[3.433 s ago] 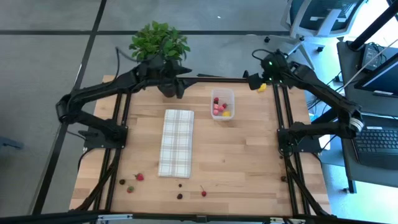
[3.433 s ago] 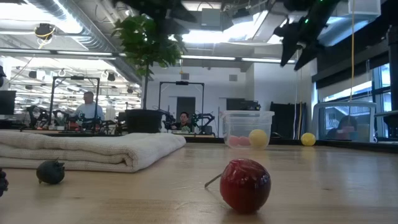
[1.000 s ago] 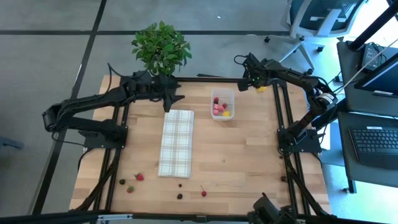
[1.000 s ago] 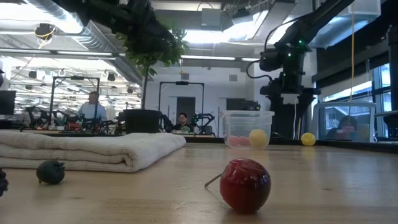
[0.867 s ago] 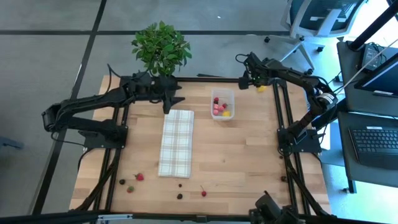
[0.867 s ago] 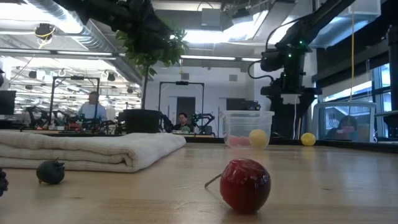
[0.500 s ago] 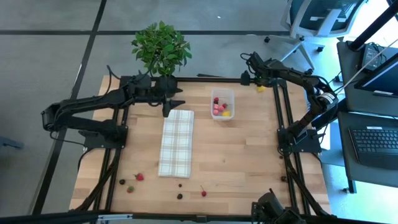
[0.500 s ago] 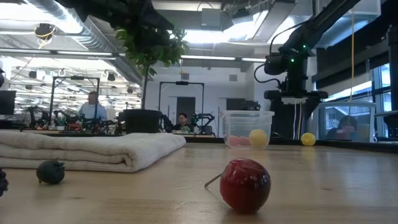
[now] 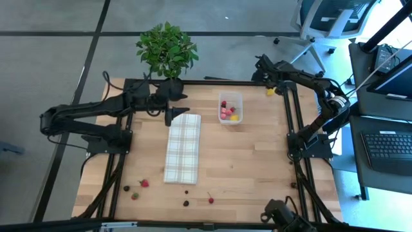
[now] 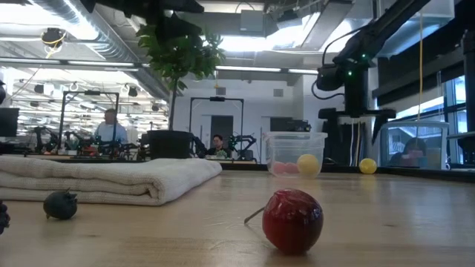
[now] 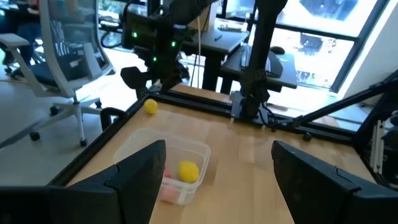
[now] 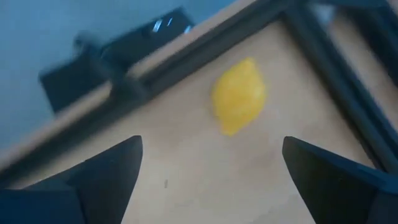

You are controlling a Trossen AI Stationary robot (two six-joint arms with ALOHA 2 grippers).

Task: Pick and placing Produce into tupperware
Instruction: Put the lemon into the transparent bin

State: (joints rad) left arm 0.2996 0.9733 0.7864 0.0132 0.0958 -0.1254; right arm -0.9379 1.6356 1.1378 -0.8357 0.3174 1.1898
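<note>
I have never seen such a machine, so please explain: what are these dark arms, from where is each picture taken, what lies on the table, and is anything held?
It is a robot with two arms, each ending in a two-finger tool. One camera looks down from above, one sits at table height, and one rides on each wrist. The table holds a checked cloth, a clear tupperware with some produce, and scattered produce. The left tool hangs open near the cloth. The right tool hangs open over a yellow lemon at the table's far corner. Nothing is held.
</note>
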